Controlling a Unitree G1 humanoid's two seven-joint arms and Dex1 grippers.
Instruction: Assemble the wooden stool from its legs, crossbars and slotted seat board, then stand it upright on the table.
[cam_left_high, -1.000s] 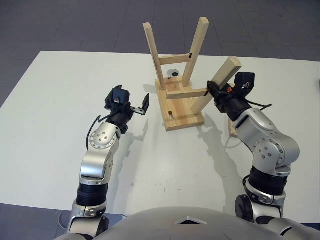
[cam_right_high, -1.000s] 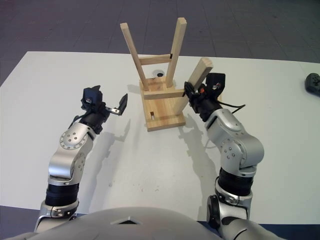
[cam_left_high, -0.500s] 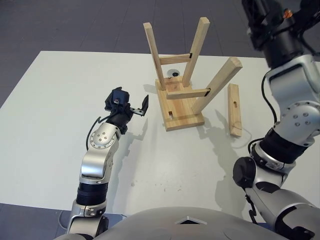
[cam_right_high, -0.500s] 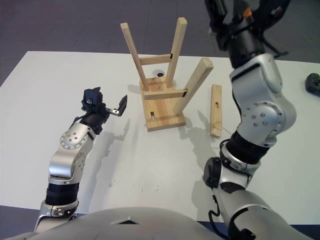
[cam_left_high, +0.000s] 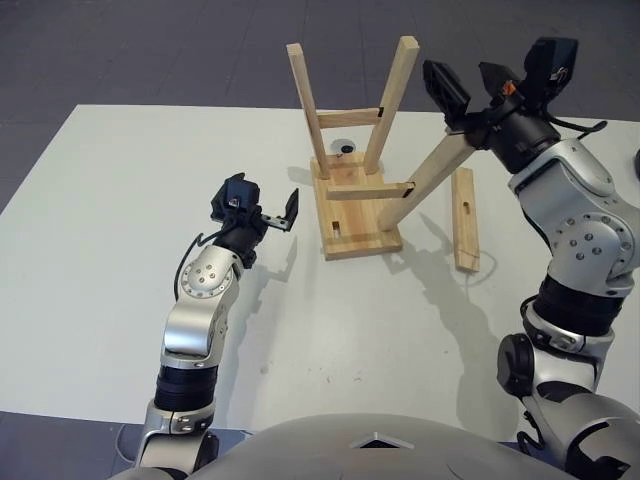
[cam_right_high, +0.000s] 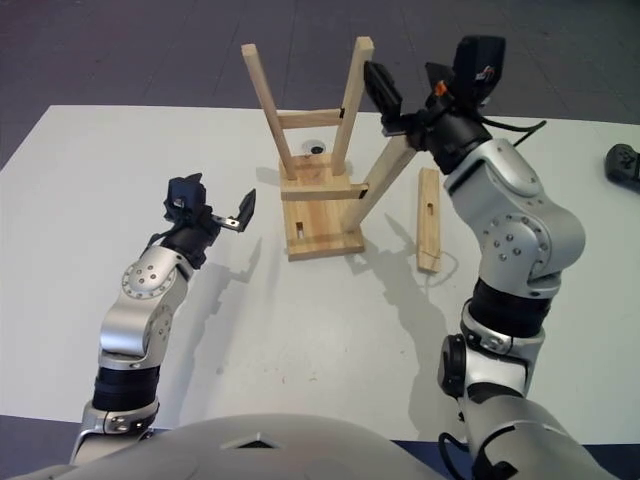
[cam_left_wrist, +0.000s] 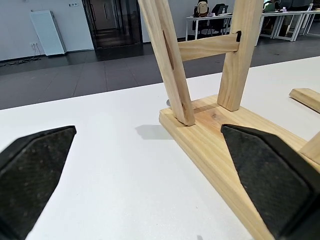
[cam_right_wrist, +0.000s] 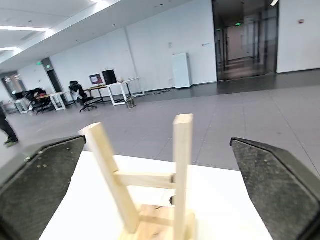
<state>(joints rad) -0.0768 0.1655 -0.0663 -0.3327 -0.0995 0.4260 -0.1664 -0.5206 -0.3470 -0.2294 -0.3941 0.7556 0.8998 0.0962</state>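
The stool stands upside down on the white table (cam_left_high: 120, 210), its slotted seat board (cam_left_high: 362, 222) flat. Two legs (cam_left_high: 305, 100) rise upright, joined by a crossbar (cam_left_high: 350, 117). A third leg (cam_left_high: 425, 182) leans out to the right, a lower crossbar (cam_left_high: 370, 189) jutting from it with its left end free. A loose fourth leg (cam_left_high: 466, 220) lies on the table right of the seat. My right gripper (cam_left_high: 470, 92) hangs open just over the leaning leg's top end. To the left of the seat board, my left gripper (cam_left_high: 266, 210) is open and empty; its pads (cam_left_wrist: 35, 170) hang clear of the board (cam_left_wrist: 220, 135).
A round hole (cam_left_high: 346, 148) in the table sits just behind the stool. A dark object (cam_right_high: 625, 165) lies at the table's far right edge. The table's near and left areas are bare white surface.
The right gripper let go of the leaning leg low down, rose high, then came down over that leg's top end. The loose leg came into sight. The left arm stayed still.
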